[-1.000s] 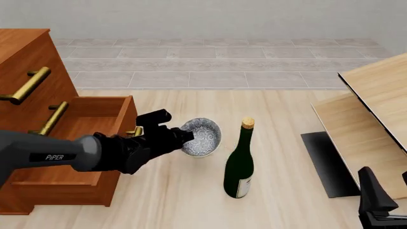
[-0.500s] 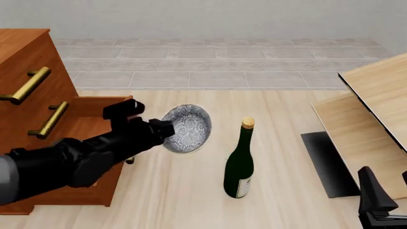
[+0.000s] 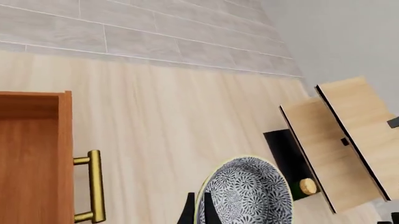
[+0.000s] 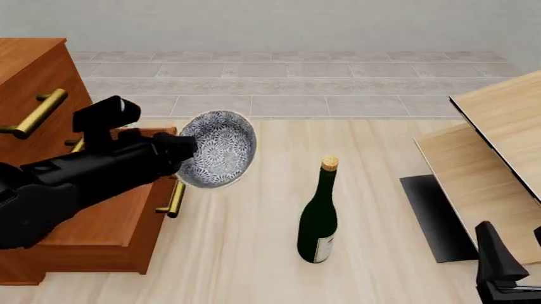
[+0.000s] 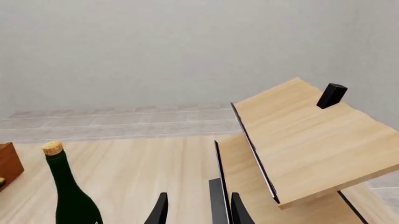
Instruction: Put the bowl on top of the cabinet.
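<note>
Since a second ago you'd swung the already lifted bowl further up and left, so it went from being held near the bottle to hanging in the air just in front of the open drawer of the cabinet. Your left gripper had its fingers pinched on the bowl's rim, one inside and one outside as the left wrist view showed it, with the bowl filling the lower middle of that picture. You had it tipped on its side, the patterned inside facing the front camera and the pale rim standing nearly upright. It was level with the drawer front, well below the cabinet's top, and not touching anything but the fingers.

The bottle stood upright on the table, apart from the bowl and off to its right. The drawer's brass handle showed just under the bowl.

Your right gripper sat low at the right edge of the front view, by the pale wood panels. Its fingers were spread apart with nothing between them, pointing toward the panels, with the bottle off to one side.
</note>
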Controlling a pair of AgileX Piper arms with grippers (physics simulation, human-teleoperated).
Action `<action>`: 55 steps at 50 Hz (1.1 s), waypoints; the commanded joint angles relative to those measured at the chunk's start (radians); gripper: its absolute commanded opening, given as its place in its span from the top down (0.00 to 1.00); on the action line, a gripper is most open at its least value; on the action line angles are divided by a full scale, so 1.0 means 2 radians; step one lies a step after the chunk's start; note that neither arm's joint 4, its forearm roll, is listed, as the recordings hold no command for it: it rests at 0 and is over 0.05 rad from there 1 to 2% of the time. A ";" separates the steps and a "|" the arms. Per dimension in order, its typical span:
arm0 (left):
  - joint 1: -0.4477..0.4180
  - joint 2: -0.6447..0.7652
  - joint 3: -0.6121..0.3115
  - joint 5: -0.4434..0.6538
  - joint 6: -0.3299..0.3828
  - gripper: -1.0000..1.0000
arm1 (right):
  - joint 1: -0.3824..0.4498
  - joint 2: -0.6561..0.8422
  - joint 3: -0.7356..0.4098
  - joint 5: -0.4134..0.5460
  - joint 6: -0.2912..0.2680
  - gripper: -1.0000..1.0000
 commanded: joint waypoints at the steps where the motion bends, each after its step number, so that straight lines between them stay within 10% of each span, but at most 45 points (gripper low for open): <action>1: 0.042 -0.043 -0.057 0.106 -0.011 1.00 | 0.000 0.000 0.000 -0.002 0.001 0.00; 38: 0.233 -0.026 -0.296 0.349 0.064 1.00 | 0.004 0.000 0.000 0.001 -0.006 0.00; 55: 0.257 0.024 -0.396 0.439 0.027 1.00 | 0.005 0.000 0.001 0.001 -0.010 0.00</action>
